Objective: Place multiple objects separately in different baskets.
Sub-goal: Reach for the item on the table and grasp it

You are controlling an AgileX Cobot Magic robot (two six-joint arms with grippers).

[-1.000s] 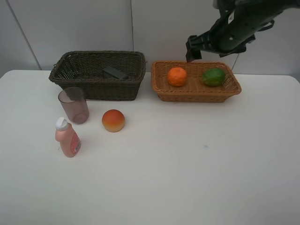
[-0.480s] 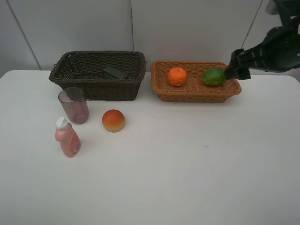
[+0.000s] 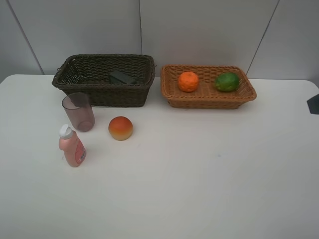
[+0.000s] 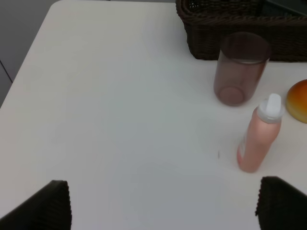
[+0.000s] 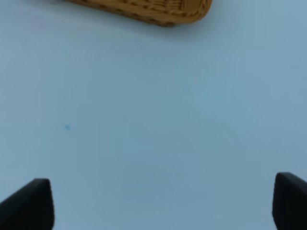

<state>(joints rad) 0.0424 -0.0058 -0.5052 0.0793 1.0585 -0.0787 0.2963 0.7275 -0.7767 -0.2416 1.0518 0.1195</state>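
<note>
The dark brown basket (image 3: 102, 79) holds the black bottle (image 3: 122, 77). The tan basket (image 3: 207, 94) holds the orange (image 3: 188, 81) and the green fruit (image 3: 227, 81). The purplish cup (image 3: 78, 111), the pink bottle (image 3: 72, 147) and the peach-like fruit (image 3: 120, 128) stand on the table in front of the dark basket. My left gripper (image 4: 163, 206) is open and empty above the table, short of the pink bottle (image 4: 259, 134) and the cup (image 4: 240, 69). My right gripper (image 5: 158, 206) is open and empty over bare table, near the tan basket's rim (image 5: 153, 9).
The white table (image 3: 199, 174) spreads in front of the baskets. A dark bit of the right arm (image 3: 314, 104) shows at the right edge of the high view. A grey wall stands behind the baskets. The left arm is out of the high view.
My right arm has swung from above the tan basket to the right and up, almost out of the high view. The objects have not moved.
</note>
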